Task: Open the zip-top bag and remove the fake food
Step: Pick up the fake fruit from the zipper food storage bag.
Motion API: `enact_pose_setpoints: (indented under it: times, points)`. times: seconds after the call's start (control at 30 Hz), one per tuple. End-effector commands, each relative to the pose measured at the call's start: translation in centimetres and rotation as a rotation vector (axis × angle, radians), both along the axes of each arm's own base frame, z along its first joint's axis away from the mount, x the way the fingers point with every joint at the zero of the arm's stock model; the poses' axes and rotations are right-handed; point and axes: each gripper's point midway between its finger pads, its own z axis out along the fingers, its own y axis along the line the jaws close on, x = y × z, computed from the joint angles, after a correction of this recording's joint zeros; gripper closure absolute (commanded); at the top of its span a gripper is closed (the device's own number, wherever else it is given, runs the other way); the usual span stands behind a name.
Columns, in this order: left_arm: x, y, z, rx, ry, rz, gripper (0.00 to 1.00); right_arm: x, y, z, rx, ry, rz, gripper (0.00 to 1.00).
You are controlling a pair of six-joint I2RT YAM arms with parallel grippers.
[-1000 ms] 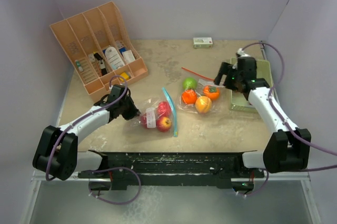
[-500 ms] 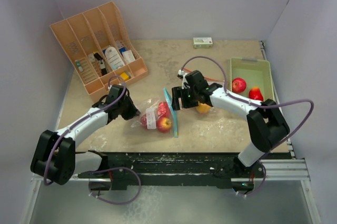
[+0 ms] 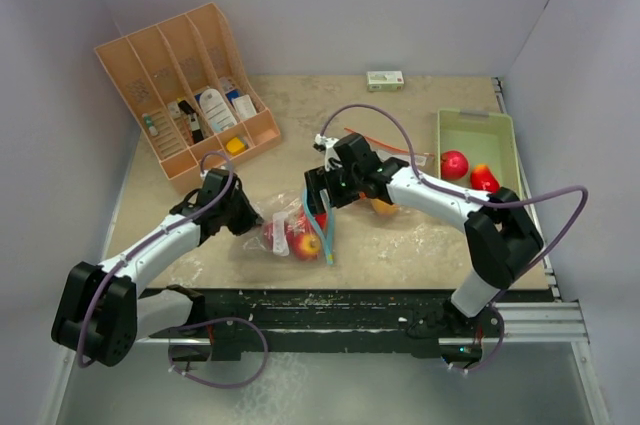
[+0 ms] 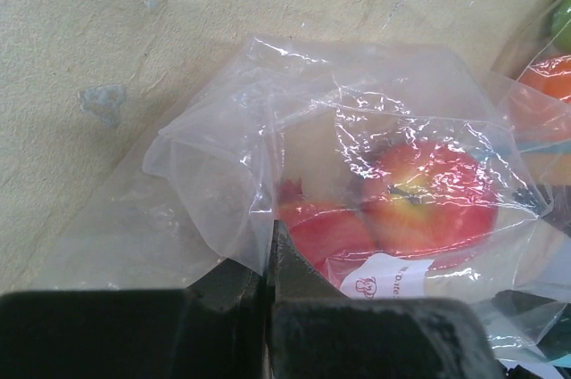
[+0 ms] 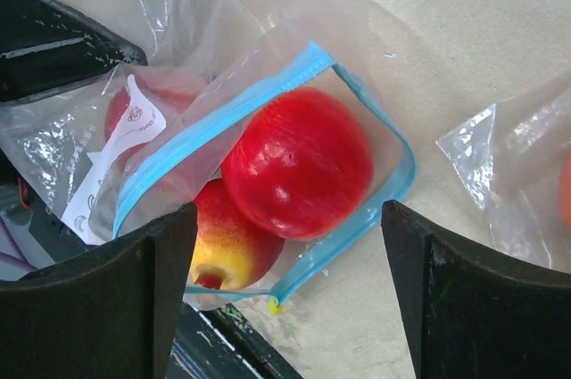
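The zip-top bag (image 3: pixel 290 237) lies in the middle of the table, its blue zip mouth (image 5: pixel 357 94) standing open. Fake food shows inside it: a red apple (image 5: pixel 299 160) at the mouth and a yellow-red fruit (image 5: pixel 234 241) behind. My left gripper (image 3: pixel 250 220) is shut on the bag's closed end, and clear plastic (image 4: pixel 223 156) bunches above the pinched jaws (image 4: pixel 268 250). My right gripper (image 3: pixel 318 203) hovers open over the mouth, its fingers either side of the red apple without touching it. Two red fruits (image 3: pixel 454 163) lie in the pale green tray (image 3: pixel 478 125).
An orange divided organizer (image 3: pixel 190 85) stands at the back left. A small box (image 3: pixel 385 79) sits by the back wall. A second clear bag with an orange fruit (image 3: pixel 383 208) lies mostly under my right arm. A thin red stick (image 3: pixel 375 140) lies behind it.
My right arm has swung from above the tray leftward to the bag's open mouth. Two red fruits now show in the tray. My left gripper has drawn the bag slightly nearer.
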Motion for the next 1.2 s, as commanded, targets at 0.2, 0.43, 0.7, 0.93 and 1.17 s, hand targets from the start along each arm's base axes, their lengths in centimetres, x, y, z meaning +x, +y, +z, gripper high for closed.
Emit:
enact_pose_setpoints:
  times: [0.2, 0.43, 0.7, 0.93, 1.17]
  points:
    - [0.4, 0.0, 1.2, -0.021, -0.030, 0.027, 1.00, -0.7, 2.7, -1.5, 0.013, 0.031, 0.111, 0.11]
    - [0.5, -0.1, 1.1, -0.022, -0.028, 0.020, 1.00, 0.2, 2.1, -3.5, -0.054, 0.001, 0.088, 0.09]
    - [0.7, -0.1, 1.2, -0.014, -0.026, 0.017, 1.00, 1.1, 2.4, -3.7, -0.054, -0.041, 0.103, 0.07]
    - [0.1, 0.1, 0.7, -0.021, -0.017, 0.026, 1.00, 2.1, 3.5, -3.3, -0.039, -0.055, 0.107, 0.00]
    - [0.5, -0.1, 0.9, -0.020, -0.018, 0.021, 1.00, 1.7, 3.3, -3.5, -0.049, -0.027, 0.115, 0.25]
